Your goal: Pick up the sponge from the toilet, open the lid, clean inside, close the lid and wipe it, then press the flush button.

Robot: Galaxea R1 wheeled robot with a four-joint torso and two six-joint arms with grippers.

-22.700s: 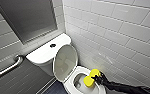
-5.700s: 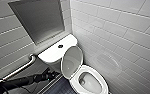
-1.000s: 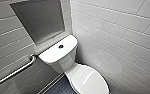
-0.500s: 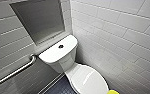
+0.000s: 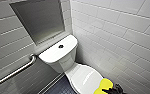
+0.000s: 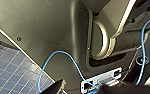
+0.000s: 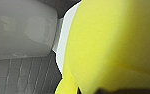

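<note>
One sponge [image 5: 104, 85] at edge of lid [image 5: 83, 78]

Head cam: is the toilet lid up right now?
No, the lid lies flat and closed on the toilet, smooth top facing up.

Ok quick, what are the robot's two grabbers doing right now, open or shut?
Left gripper: open.
Right gripper: closed, holding the yellow sponge.
</note>
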